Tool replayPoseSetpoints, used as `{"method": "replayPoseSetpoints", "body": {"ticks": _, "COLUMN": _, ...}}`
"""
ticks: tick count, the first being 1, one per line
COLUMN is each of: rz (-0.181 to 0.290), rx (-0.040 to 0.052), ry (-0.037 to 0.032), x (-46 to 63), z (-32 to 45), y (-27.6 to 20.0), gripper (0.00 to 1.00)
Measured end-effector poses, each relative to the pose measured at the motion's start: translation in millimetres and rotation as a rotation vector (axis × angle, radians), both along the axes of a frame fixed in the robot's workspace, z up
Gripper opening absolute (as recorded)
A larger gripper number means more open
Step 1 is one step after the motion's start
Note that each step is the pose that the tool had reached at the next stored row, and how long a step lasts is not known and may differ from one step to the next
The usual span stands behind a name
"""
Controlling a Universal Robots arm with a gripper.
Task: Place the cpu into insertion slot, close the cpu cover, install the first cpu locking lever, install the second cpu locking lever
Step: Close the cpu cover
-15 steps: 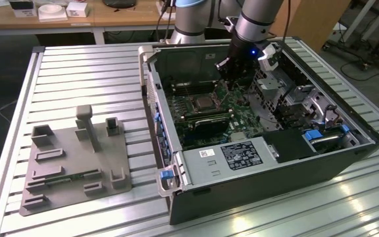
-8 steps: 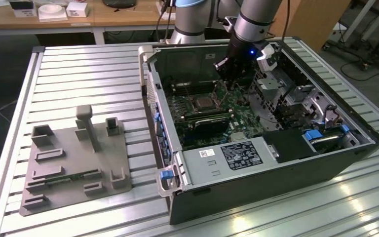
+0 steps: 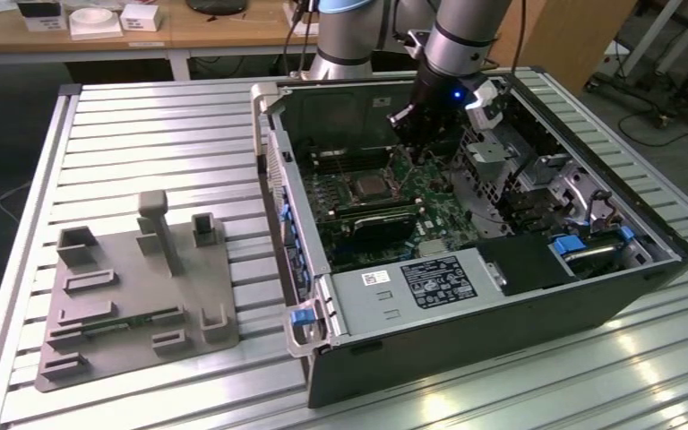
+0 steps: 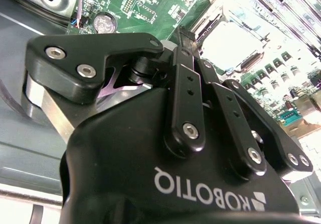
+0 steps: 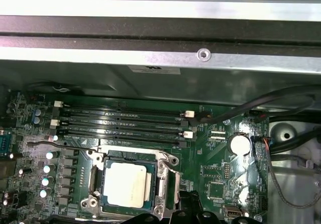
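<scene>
While the cpu [image 5: 126,184] lies framed by the cpu cover [image 5: 161,181] | jaws seemingly pressed together | tips in view

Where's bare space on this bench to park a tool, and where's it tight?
Free: the slatted table beyond the grey fixture block, at the exterior view's left of the computer case, and the near corner in front of the case. Crowded: inside the case, where the gripper hangs near the cpu and memory slots.
</scene>
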State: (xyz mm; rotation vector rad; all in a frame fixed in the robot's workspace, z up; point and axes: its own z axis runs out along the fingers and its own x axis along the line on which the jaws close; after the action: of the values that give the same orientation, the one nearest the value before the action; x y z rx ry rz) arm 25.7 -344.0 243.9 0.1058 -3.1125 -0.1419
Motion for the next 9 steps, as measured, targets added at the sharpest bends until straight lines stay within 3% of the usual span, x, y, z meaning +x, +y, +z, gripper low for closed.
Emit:
{"method": "replayPoseSetpoints", "body": {"ticks": 4, "rz": 0.0, "rx": 0.0006, "ry": 0.0001, "x": -1.3, "z": 0.0, "y": 0.0, "gripper": 0.1}}
{"method": "replayPoseSetpoints", "body": {"ticks": 9, "rz": 0.0, "rx": 0.0109, "ry": 0.0001, "x": -2.7, "z": 1.4, "y": 0.0, "gripper": 0.1}}
